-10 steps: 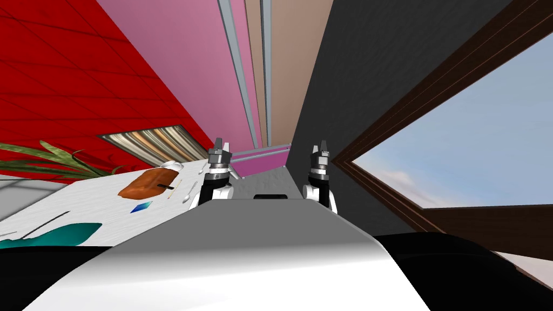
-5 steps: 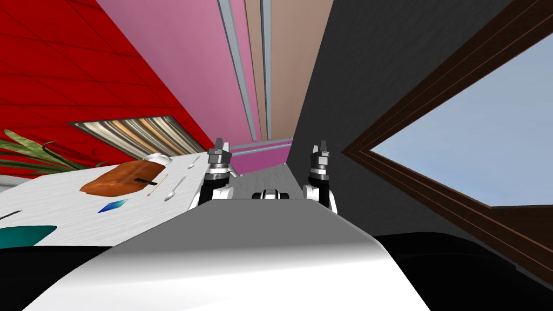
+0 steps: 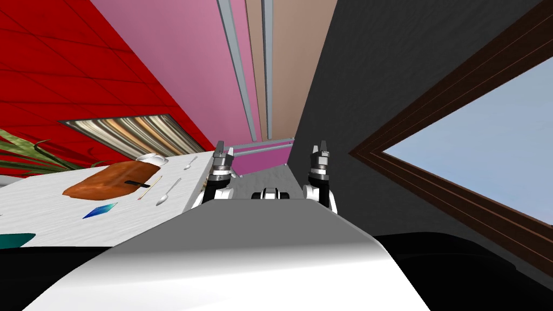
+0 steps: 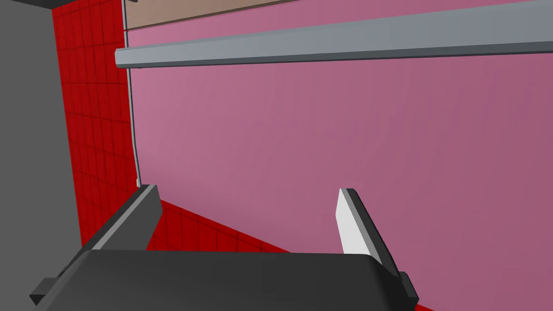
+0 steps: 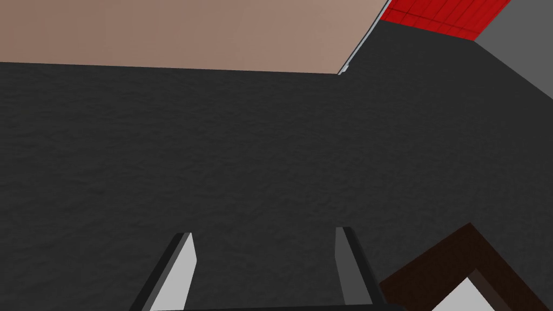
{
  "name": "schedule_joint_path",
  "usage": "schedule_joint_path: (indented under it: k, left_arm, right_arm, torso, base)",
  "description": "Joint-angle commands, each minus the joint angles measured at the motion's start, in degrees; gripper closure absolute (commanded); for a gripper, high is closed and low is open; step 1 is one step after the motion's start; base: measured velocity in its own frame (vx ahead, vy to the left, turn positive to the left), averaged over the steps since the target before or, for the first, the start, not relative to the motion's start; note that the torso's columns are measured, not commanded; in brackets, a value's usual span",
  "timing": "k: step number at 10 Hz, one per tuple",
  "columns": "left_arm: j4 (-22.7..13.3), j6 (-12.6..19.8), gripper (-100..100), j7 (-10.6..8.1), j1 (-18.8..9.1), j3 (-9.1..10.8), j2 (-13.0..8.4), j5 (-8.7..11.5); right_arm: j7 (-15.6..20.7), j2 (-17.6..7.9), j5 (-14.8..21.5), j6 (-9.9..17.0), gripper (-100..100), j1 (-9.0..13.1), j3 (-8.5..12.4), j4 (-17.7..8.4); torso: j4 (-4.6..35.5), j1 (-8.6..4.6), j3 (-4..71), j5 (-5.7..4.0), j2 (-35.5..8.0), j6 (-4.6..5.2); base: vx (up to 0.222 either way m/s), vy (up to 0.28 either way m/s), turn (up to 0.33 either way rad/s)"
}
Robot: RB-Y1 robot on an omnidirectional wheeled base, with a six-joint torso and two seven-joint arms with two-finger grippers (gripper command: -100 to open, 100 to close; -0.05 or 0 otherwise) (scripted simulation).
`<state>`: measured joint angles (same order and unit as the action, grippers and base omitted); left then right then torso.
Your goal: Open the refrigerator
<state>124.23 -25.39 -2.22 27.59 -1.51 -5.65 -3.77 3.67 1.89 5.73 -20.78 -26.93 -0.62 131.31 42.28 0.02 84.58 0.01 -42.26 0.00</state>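
Refrigerator [image 3: 254, 151]: it stands straight ahead of us. We take the tall front for it, a pink door [image 3: 210, 81] beside a tan door [image 3: 286, 70], each with a long grey handle bar [image 3: 236, 70]. Both doors lie flush and we see no gap.
Dark wall [image 3: 367, 81]: it runs along our right, next to the tan door, and carries a brown-framed window [image 3: 475, 140].
Counter [image 3: 59, 216]: it is white and on our left, with its far right corner reaching toward the foot of the pink door.
Left gripper [image 4: 245, 190]: its fingers are apart and hold nothing. It is raised just off the counter's far right corner and faces the pink door. The handle bar crosses beyond the fingertips, apart from them.
Right gripper [image 5: 263, 232]: its fingers are apart and hold nothing. It faces the dark wall, with the tan door beyond.
Small things: a brown slab [image 3: 110, 181] lies toward the counter's far edge, with a spoon [image 3: 167, 193] just beside it.
Done: nothing yet, in our judgement, since the doors are shut and no handle is touched.
Left: we must close in, line one gripper on a handle bar, clamp it and swing the door out.
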Motion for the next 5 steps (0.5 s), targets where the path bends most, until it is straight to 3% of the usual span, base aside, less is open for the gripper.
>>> schedule_joint_path:
  k: [1,5]
  left_arm:
    - [-3.7,-1.8,-100,0.16,-1.0,0.2,-0.5,0.2]
    - [-10.4,-5.7,-100,0.15,-2.3,0.89,-1.6,0.8]
  right_arm:
    - [0.0,0.0,0.0,0.0,0,0.0,0.0,0.0]
    - [0.0,0.0,0.0,0.0,0,0.0,0.0,0.0]
  torso:
    - [0.0,-0.04,-0.1,-0.01,-0.1,0.0]
    - [0.0,0.0,0.0,0.0,0.0,0.0]
  base:
    - [0.046,0.007,0.013]
    - [0.074,0.008,0.018]
